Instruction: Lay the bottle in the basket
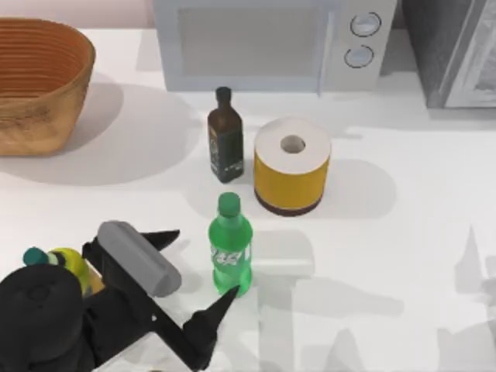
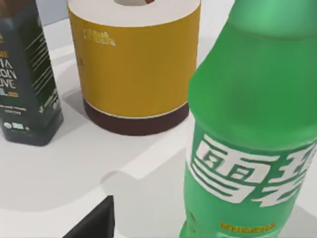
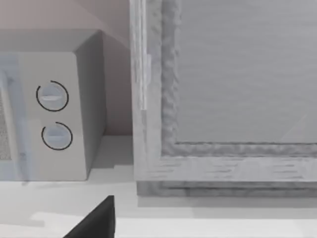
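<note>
Left gripper [image 1: 198,273] spread wide and empty, one fingertip just short of the upright bottle [image 1: 230,246] at near centre, the brown bottle [image 1: 225,136] and paper roll [image 1: 292,165] behind it, basket [image 1: 39,81] well apart far left.

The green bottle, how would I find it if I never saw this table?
Start at the microwave at the back, then come forward past the brown bottle and yellow roll. The green bottle stands upright in front of them, slim and bright see-through green with white lettering.
</note>
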Robot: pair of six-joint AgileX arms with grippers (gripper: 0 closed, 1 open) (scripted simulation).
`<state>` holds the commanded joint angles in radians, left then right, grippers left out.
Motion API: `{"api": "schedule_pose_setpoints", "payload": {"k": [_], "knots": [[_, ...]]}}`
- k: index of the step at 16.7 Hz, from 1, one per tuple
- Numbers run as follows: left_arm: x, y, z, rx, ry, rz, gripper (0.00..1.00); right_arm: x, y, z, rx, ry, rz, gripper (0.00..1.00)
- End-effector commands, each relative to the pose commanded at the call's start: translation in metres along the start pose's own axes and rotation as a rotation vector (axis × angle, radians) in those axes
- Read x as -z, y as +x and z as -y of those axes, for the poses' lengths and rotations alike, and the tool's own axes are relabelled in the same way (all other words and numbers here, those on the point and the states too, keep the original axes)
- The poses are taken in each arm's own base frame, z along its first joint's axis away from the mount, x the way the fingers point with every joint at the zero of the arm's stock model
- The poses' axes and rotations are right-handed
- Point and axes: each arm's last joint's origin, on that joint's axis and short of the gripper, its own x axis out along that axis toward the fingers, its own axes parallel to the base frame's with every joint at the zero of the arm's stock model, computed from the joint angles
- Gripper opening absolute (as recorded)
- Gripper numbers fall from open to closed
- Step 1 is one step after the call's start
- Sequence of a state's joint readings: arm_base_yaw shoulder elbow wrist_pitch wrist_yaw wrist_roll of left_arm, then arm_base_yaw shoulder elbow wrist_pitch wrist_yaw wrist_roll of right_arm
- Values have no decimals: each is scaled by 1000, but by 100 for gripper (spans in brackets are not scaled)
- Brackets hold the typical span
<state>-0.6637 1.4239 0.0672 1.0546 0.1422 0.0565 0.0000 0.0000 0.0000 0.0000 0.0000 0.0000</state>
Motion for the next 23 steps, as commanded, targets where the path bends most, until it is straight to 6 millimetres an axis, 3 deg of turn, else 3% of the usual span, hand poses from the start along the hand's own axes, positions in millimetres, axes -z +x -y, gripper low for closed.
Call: {"api": "schedule_pose_setpoints", "payload": {"k": [3, 10, 17, 23], "knots": [[-4, 9, 0, 3, 2, 4, 100, 0, 0, 0, 0, 0, 0, 100], [-4, 61, -2, 3, 0, -1, 100, 0, 0, 0, 0, 0, 0, 100], [1, 70, 1, 2, 0, -2, 100, 0, 0, 0, 0, 0, 0, 100], [1, 70, 1, 2, 0, -2, 55, 0, 0, 0, 0, 0, 0, 100]]}}
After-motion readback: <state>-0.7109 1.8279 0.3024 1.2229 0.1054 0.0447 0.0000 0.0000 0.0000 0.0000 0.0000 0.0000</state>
